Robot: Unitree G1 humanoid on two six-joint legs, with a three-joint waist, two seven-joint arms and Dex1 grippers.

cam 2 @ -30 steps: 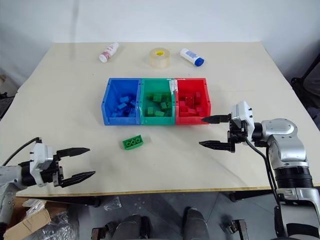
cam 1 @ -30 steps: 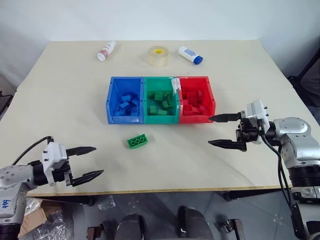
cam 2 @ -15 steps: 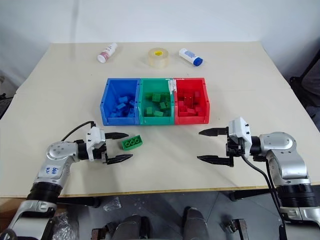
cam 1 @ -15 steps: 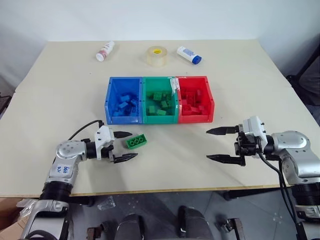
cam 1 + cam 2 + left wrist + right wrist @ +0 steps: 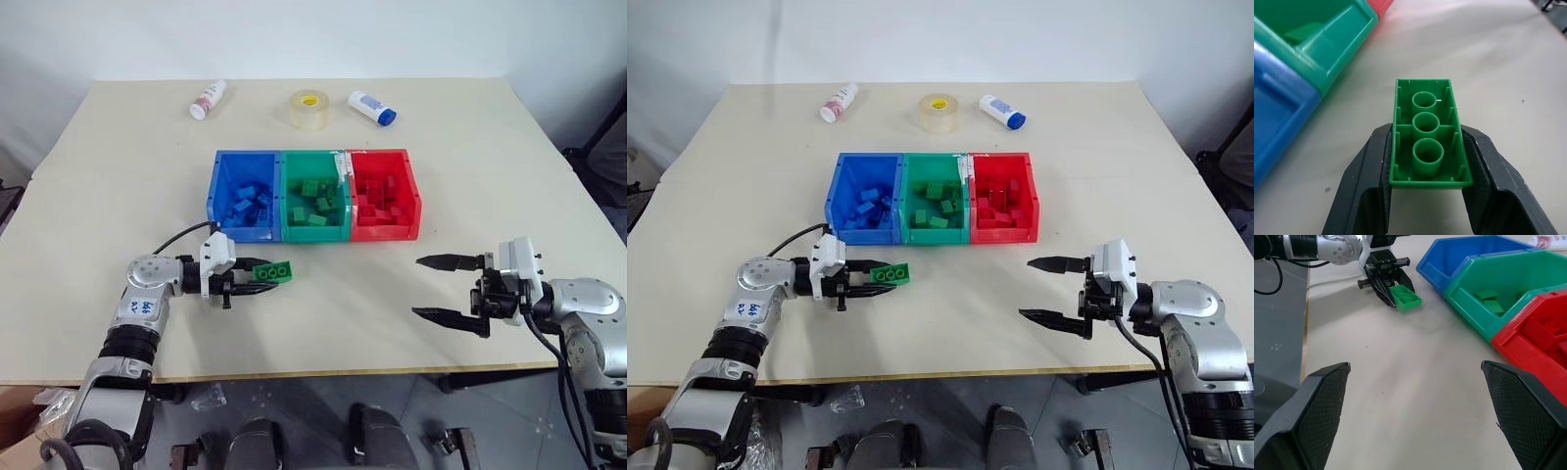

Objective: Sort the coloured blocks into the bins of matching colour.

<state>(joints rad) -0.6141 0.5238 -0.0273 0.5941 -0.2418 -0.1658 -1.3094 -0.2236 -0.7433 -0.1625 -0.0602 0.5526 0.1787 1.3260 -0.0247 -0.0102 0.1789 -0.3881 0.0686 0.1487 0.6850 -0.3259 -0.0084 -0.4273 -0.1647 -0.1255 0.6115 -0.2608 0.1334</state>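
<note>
A long green block lies underside up on the table just in front of the bins, and my left gripper is shut on its near end; the left wrist view shows both fingers pressed against the block's long sides. The blue bin, green bin and red bin stand joined in a row mid-table, each holding several blocks of its own colour. My right gripper hangs open and empty over the table to the right, in front of the red bin.
Two small white bottles and a tape roll lie at the back of the table. The table's front edge runs some way in front of both grippers.
My left gripper came in from the front left corner to the green block and shut on it. The right gripper drew back a little toward the table's front edge, still open.
</note>
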